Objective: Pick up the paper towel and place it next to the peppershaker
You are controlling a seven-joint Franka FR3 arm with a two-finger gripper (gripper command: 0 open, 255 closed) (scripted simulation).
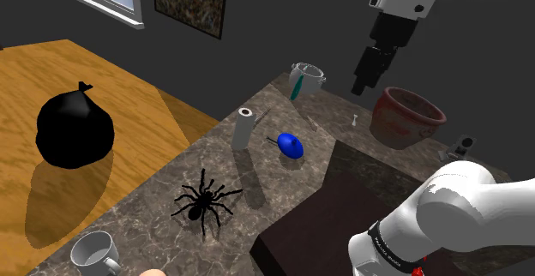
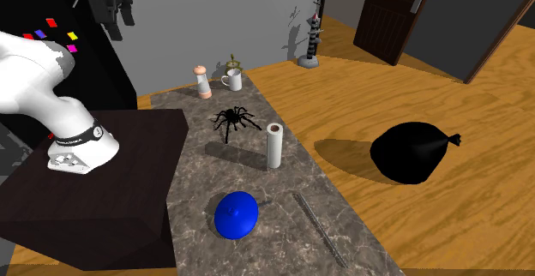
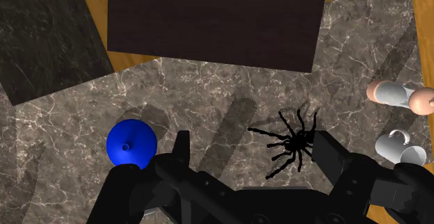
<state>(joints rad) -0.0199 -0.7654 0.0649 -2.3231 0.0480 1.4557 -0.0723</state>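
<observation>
Hanging high, the gripper [image 3: 254, 142] is spread wide, empty. The paper towel [image 1: 243, 129] stands up. The shoulder view's bottom edge cuts off the peppershaker [image 1: 153, 273].

On the worktop [image 2: 201, 176] the paper towel roll [image 2: 274, 146] stands upright between the spider [image 2: 233, 120] and the rounded object [image 2: 236, 214]. Beyond the spider, the pepper shaker [image 2: 202, 82] and the mug [image 2: 231, 80] stand side by side. A bag [image 2: 411, 152] lies on the floor [image 2: 343, 86].
</observation>
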